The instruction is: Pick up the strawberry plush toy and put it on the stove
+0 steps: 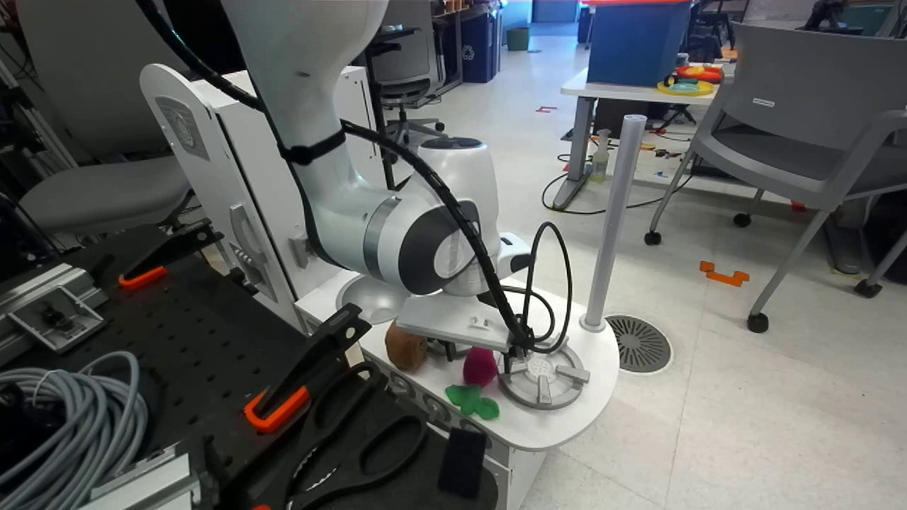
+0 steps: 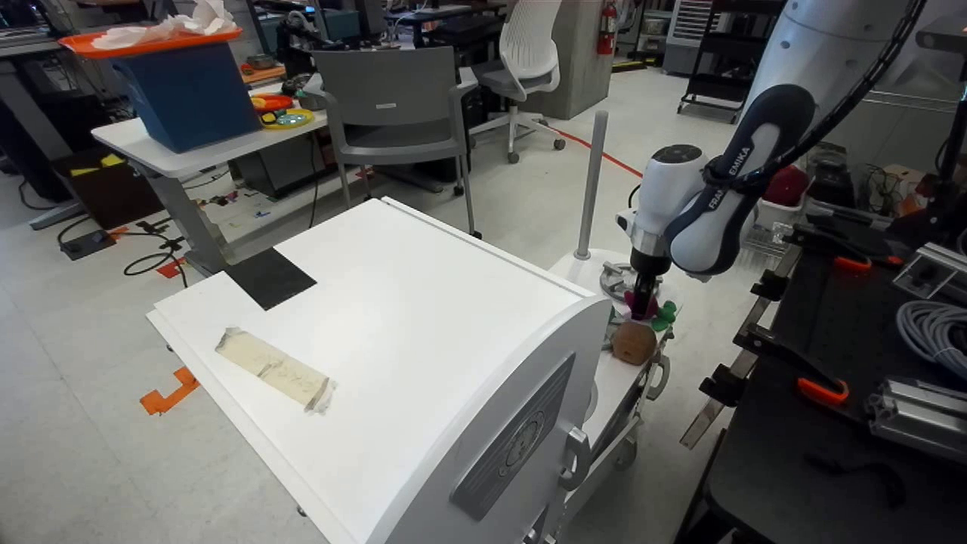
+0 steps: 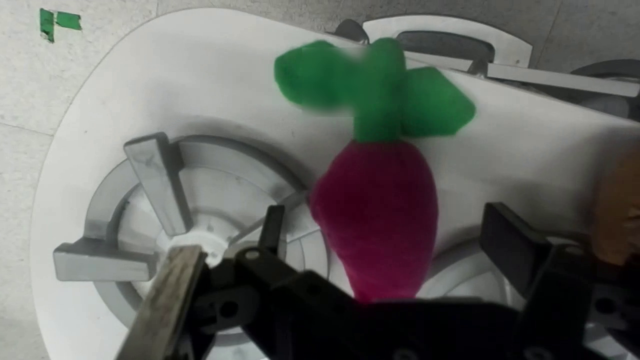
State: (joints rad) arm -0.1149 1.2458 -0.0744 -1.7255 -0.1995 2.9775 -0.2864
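Likely pre-grasp, straddling strawberry plush toy [image 3: 378,212] at wrist-view centre with jaws wide; next, squeeze, lift onto stove burner [image 3: 175,215], frame left.

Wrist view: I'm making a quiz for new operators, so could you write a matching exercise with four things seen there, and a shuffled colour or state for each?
Column 1
1. strawberry plush toy
2. burner grate at the picture's left
3. rounded object at the picture's right
4. gripper

Column 2
A. brown, cut off by the picture's edge
B. open
C. grey and ring-shaped
D. pinkish-red and green

Right pairs: 1-D, 2-C, 3-A, 4-B.
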